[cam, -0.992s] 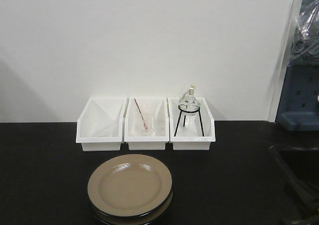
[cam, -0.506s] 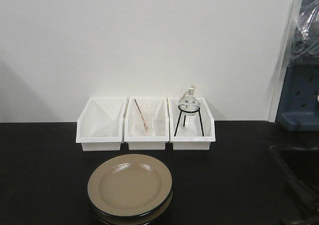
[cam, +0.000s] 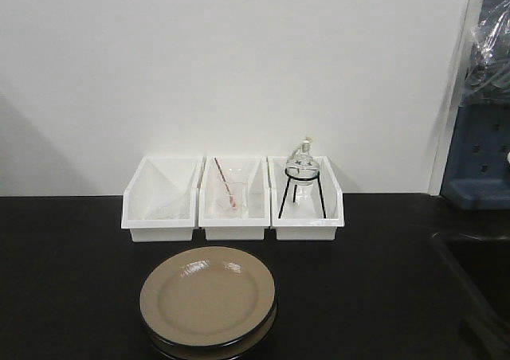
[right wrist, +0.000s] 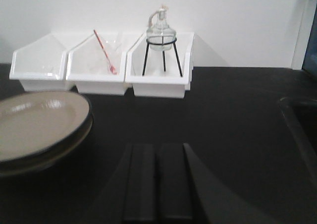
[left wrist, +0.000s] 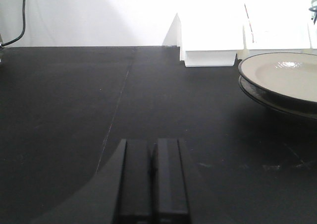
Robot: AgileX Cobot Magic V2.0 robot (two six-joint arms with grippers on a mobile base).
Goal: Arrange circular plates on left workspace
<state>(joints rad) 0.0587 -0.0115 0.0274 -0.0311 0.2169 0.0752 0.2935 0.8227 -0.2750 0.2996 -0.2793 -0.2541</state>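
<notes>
Left gripper (left wrist: 153,149): seen only in the left wrist view, low over the bare black counter; its two dark fingers lie pressed together with just a thin seam between them, holding nothing.
Right gripper (right wrist: 158,154): seen in the right wrist view and, dark and blurred, at the lower right of the front view, also low over the counter; jaws closed flat against each other, nothing pinched.
Circular plates (cam: 208,300): two tan plates stacked one on the other at the near edge of the counter, slightly left of centre in the front view; the top plate sits a little offset, so the lower one's rim shows beneath at the near right. They lie to the right of the left gripper and to the left of the right gripper, apart from both.
Left workspace (left wrist: 64,100): matte black countertop stretching left of the stack, with a faint seam running near to far.
Sink basin (cam: 478,272): recessed dark area at the right edge of the counter.
Left bin (cam: 161,198): white, far from the plates against the wall; contents too faint to tell.
Middle bin (cam: 233,198): white, touching its neighbours; holds clear glassware with a thin red-tipped rod leaning inside.
Right bin (cam: 306,198): white; holds a round glass flask (cam: 302,166) sitting upright on a black wire tripod stand (right wrist: 162,55).
Wall (cam: 239,65): plain white, behind the bins.
</notes>
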